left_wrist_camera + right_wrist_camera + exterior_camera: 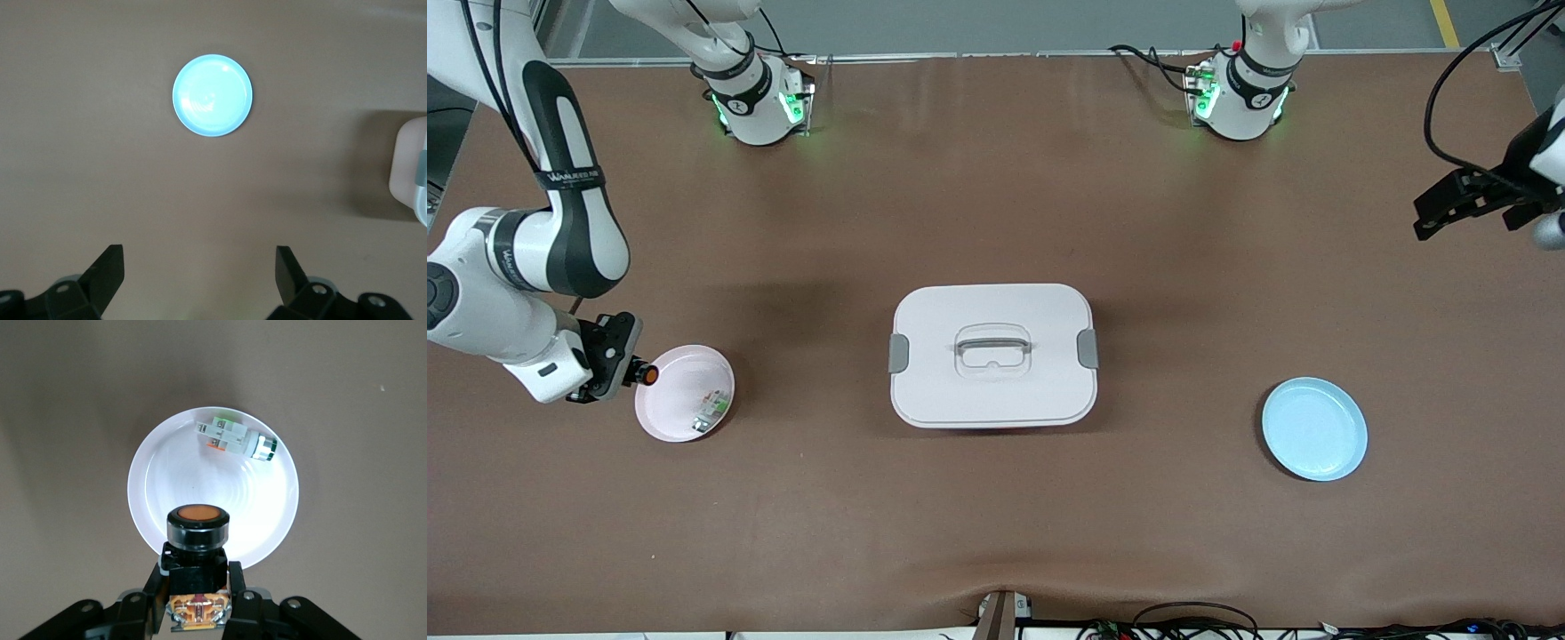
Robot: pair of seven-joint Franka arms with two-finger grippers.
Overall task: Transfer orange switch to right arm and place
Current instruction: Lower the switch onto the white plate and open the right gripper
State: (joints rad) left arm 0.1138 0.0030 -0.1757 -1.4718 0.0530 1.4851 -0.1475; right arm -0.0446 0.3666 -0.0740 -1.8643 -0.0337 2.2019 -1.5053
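Note:
My right gripper (630, 369) is shut on the orange switch (646, 375), a small black block with a round orange button. It holds the switch over the rim of the pink plate (673, 418) at the right arm's end of the table. In the right wrist view the switch (197, 547) sits clamped between the fingers (237, 583), button toward the plate (167, 463). My left gripper (1436, 216) is open and empty, up in the air at the left arm's end of the table. In the left wrist view its spread fingertips (110, 263) frame bare table.
A small green-and-white part (710, 411) lies in the pink plate, also in the right wrist view (233, 439). A white lidded box (992, 354) with a handle stands mid-table. An empty light-blue plate (1314, 428) lies toward the left arm's end, also in the left wrist view (212, 95).

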